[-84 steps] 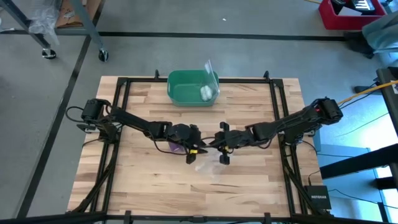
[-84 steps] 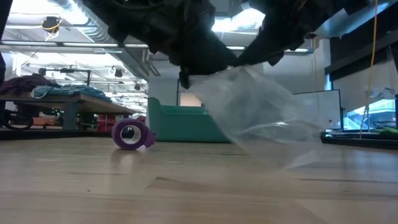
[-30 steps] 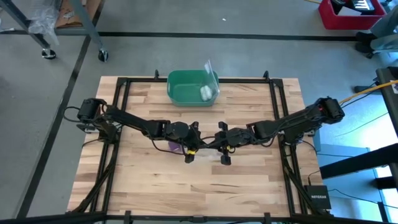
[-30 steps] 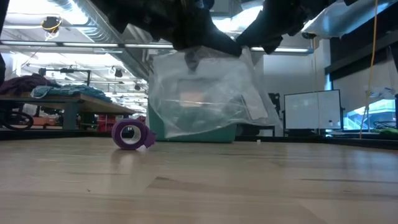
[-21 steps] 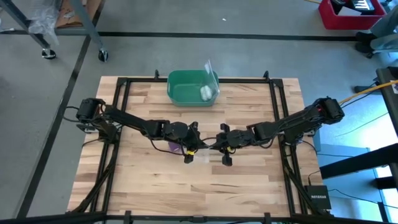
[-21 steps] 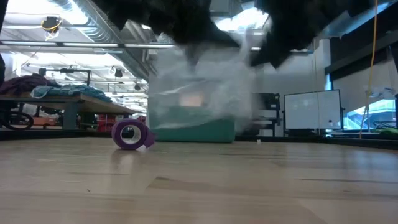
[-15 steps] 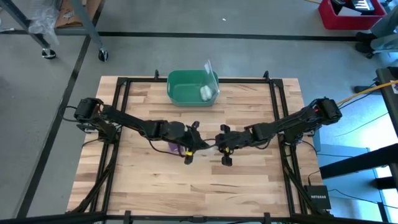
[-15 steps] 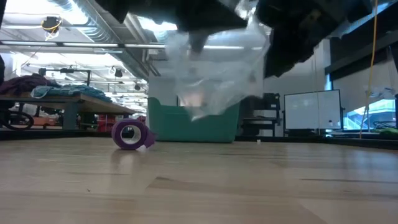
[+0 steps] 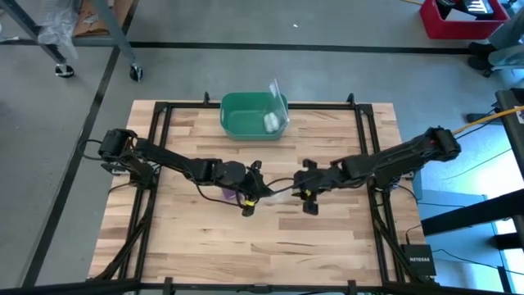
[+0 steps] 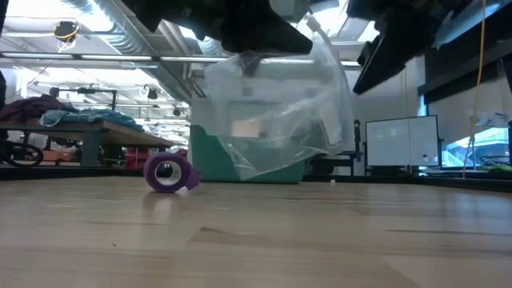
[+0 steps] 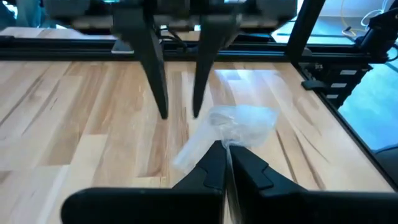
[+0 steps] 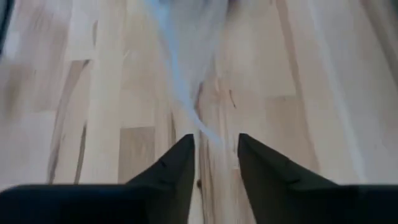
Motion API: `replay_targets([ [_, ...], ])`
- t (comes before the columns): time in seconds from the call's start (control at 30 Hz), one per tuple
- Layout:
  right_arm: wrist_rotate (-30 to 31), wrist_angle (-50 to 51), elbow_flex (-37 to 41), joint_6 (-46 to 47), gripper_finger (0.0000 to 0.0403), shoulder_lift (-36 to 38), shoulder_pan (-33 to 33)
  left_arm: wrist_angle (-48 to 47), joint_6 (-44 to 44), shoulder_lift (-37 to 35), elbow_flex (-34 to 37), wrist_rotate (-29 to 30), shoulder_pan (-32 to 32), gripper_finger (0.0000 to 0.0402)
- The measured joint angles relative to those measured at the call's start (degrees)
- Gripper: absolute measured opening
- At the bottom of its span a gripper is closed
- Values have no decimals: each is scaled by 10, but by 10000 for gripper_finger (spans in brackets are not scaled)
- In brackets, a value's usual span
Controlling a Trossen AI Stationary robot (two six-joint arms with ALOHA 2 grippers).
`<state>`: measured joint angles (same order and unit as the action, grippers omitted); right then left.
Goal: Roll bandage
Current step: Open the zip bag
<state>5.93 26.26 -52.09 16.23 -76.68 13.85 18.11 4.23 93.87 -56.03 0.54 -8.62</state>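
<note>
Plastic bag, clear, hangs above the middle of the table, pinched at its top by the left gripper, whose fingers are closed on the film. What the bag holds cannot be made out. One green bin at the far edge contains two small white rolls. One purple bandage, rolled, lies on the wood, mostly hidden under the left arm from above. The right gripper stands narrowly parted just beside the bag, holding nothing.
</note>
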Motion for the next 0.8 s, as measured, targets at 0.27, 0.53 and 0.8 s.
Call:
replay_targets([
  [0.27, 108, -287, 110, -121, 168, 52, 33, 5, 2, 0, 0, 1, 0, 0],
  [0.53, 95, -504, 174, -132, 169, 50, 38, 5, 4, 1, 1, 1, 0, 0],
  [0.8, 40, -554, 172, -129, 169, 44, 38, 6, 3, 1, 1, 1, 0, 0],
])
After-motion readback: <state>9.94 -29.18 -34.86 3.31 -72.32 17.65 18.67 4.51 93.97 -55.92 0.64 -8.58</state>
